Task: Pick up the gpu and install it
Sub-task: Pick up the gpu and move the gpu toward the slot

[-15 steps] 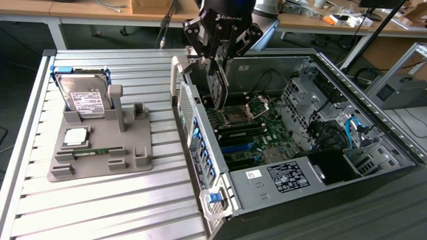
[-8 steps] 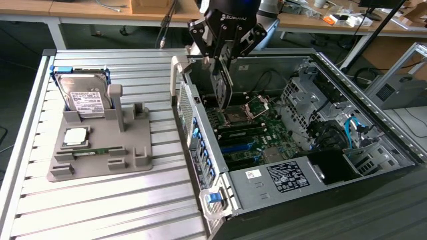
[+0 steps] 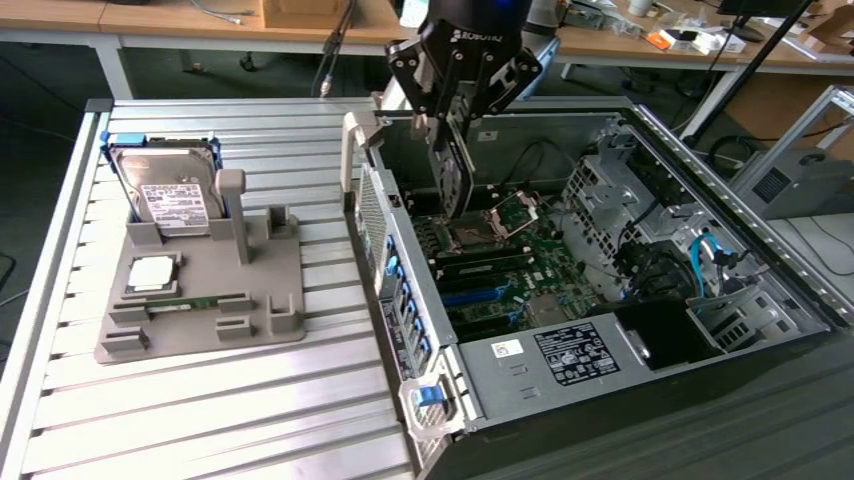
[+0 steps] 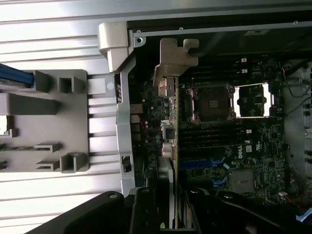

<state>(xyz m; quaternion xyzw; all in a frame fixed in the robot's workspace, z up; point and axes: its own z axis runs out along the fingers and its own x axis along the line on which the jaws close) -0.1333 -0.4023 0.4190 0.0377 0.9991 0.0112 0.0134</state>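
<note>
As tool (image 3: pixel 454 125) grips gpu (image 3: pixel 451 185), wrist view reveals silver bracket (image 4: pixel 173 56).

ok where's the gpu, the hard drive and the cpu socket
thin dark gpu card with silver end bracket (image 3: pixel 455 180): exterior view, on the card's dark middle
silver boxy hard drive with white label (image 3: pixel 174 203): exterior view, on the white label
square metal-framed cpu socket (image 4: pixel 213 103): wrist view, on its dark centre

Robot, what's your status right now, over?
Gripper shut on the gpu. Held upright over the open computer case, above the motherboard, not seated. Nothing seen between them.
</note>
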